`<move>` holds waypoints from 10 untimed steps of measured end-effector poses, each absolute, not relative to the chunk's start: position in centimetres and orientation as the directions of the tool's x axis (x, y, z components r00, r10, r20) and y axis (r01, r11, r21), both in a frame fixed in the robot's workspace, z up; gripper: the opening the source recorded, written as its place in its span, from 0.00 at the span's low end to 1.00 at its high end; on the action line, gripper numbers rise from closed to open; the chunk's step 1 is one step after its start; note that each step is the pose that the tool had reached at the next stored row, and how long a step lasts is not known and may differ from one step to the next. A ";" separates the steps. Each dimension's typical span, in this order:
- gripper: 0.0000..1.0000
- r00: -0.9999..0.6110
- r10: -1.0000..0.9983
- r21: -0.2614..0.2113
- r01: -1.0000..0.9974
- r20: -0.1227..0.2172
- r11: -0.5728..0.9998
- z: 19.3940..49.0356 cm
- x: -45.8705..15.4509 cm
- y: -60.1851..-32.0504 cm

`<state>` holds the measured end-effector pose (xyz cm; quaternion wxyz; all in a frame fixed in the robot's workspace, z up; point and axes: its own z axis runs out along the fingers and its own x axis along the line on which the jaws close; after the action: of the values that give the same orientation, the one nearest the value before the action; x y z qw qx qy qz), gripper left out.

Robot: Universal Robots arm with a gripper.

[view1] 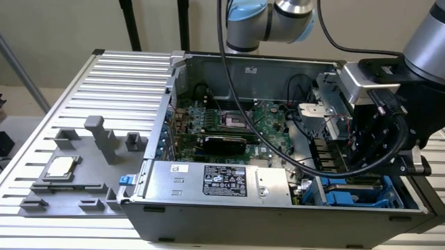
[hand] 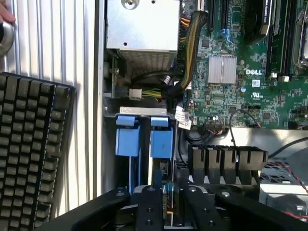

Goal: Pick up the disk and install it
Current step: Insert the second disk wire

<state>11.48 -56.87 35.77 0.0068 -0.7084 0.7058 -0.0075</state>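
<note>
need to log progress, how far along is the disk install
Looks nearly done: the disk stands edge-on in the blue-railed drive bay of the open computer case. In hand: the gripper sits right over its top edge. Whether it is fully seated can't be told.

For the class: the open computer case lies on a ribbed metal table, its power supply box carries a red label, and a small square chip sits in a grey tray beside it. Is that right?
One detail is wrong: the label on the power supply box is black, as the exterior view shows. The computer case, ribbed table, chip and grey tray are as stated.
</note>
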 end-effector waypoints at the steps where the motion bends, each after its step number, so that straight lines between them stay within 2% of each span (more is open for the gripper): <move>1: 0.25 0.004 -1.000 -0.020 -1.000 0.001 -0.004 35.8 11.0 -56.9; 3: 0.22 0.004 -1.000 -0.020 -1.000 0.000 -0.004 35.8 10.2 -56.9; 4: 0.16 0.004 -1.000 -0.020 -1.000 0.001 -0.004 35.8 10.1 -56.9; 5: 0.16 0.004 -1.000 -0.020 -1.000 0.001 -0.004 35.8 10.0 -56.9; 6: 0.11 0.005 -1.000 -0.020 -1.000 0.000 -0.005 35.8 10.0 -56.9; 10: 0.11 0.005 -1.000 -0.020 -1.000 0.000 -0.005 35.8 10.0 -56.9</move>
<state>10.01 -56.88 35.82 0.0071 -0.7088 0.7054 -0.0071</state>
